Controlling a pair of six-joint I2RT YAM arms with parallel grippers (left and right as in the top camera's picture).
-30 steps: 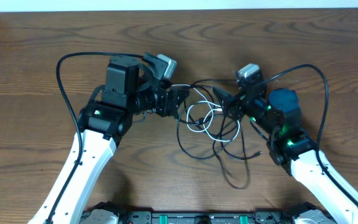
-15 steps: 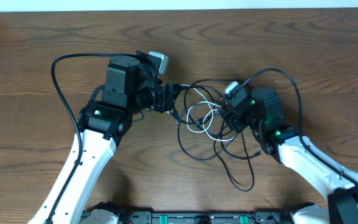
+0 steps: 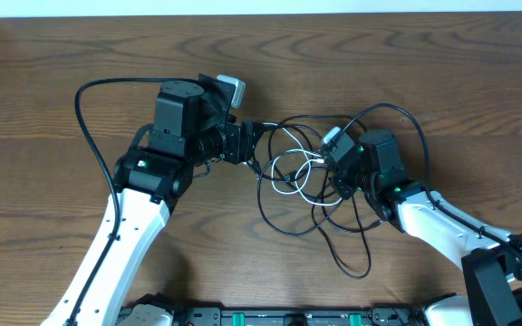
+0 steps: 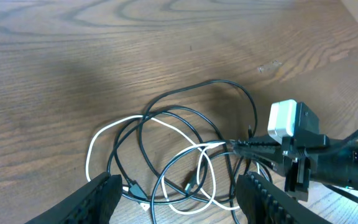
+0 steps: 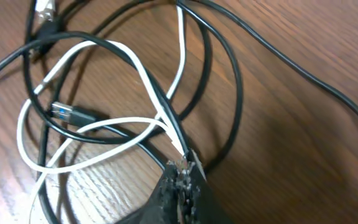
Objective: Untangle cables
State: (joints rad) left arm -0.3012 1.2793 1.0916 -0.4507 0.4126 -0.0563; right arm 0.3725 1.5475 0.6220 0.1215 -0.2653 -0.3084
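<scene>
White cable pinched in right gripper

This looks like a robotics lab bench: a wood-grain table with a white-and-black left arm and right arm rising from a black rail at the near edge, and a plain white wall strip along the far side.

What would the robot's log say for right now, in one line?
task: untangle cables | left gripper: open | right gripper: shut on cables | cables: tangled on table
</scene>
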